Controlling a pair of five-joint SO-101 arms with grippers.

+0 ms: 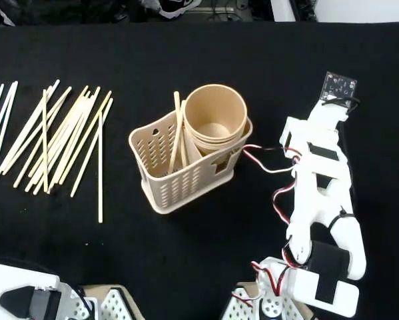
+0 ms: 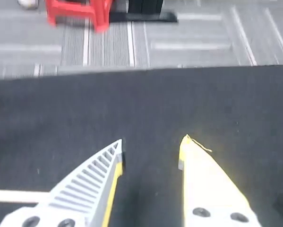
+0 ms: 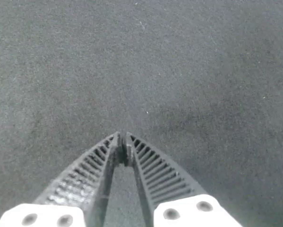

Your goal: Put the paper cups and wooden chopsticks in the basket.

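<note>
Nested in the slotted beige plastic basket (image 1: 179, 180) mid-tabletop (image 1: 186, 60): smooth round paper cups (image 1: 216, 113) beside slim wooden chopsticks (image 1: 178, 127), loose chopsticks (image 1: 59, 140) overlapping close together on black cloth; ribbed, wedge-shaped left tool (image 2: 152, 142) spread apart, right tool (image 3: 123, 137) pressed together.

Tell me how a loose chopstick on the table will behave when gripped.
The chopsticks look thin, straight and wooden, so probably stiff and very light. Lying flat on the black cloth, one is likely hard to pinch and may pivot if gripped off-centre. Many overlap, so neighbours could shift too.
</note>
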